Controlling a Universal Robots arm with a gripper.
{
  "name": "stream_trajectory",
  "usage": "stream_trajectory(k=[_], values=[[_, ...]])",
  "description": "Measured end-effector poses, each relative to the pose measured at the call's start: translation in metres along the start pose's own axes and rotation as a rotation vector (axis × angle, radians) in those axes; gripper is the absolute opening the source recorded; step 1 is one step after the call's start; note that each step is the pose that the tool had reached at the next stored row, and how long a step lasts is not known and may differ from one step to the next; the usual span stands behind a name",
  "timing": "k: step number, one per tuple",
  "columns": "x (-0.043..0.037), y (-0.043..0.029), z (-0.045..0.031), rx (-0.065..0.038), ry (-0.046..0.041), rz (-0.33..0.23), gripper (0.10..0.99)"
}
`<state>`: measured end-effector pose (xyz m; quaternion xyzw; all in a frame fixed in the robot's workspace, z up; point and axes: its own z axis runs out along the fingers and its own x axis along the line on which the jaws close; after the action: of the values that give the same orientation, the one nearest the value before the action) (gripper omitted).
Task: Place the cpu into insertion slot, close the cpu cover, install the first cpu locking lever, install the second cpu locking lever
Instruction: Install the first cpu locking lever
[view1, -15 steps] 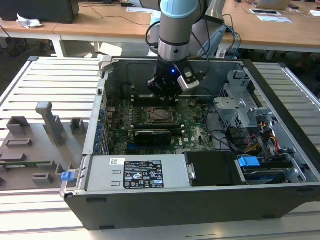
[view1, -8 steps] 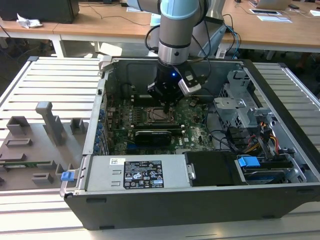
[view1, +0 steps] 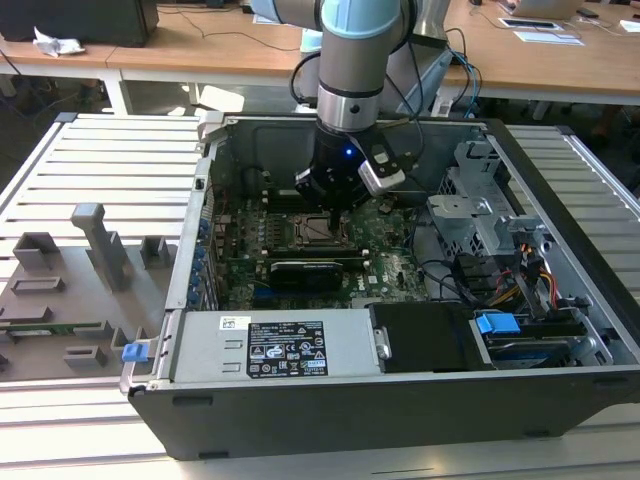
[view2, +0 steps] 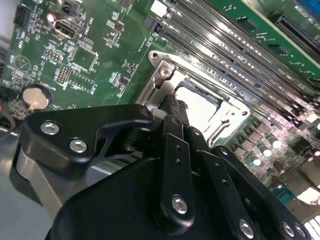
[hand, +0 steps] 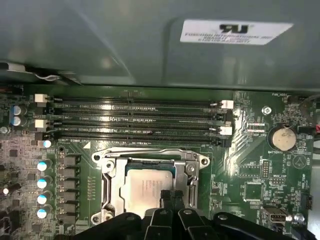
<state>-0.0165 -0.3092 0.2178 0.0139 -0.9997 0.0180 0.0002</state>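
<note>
Green motherboard (hand: 250, 175) lies in the open case (view1: 190, 260) on the slatted desk (view1: 100, 170). Its slot (hand: 102, 187) holds the cpu (hand: 145, 187), the cover (hand: 112, 157) lying around it. My end effector (hand: 172, 200) hangs right over the cpu's edge, fingers (view2: 175, 135) narrow, gripping nothing that I can see.

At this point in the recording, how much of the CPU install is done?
The cpu already lies in the insertion slot, and the cpu cover looks lowered around it, its pale face showing through the window. The hand sits right over the socket's edge in both wrist views; I cannot tell what it is touching. Whether either locking lever is latched does not show, so those steps look unfinished.
</note>
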Motion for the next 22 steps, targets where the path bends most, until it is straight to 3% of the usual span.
stream_trajectory(k=[11, 22], values=[[0.0000, -0.0019, -0.0540, 0.000, 0.0000, 0.000, 0.110], [0.0001, -0.0020, -0.0557, 0.000, 0.0000, 0.000, 0.110]])
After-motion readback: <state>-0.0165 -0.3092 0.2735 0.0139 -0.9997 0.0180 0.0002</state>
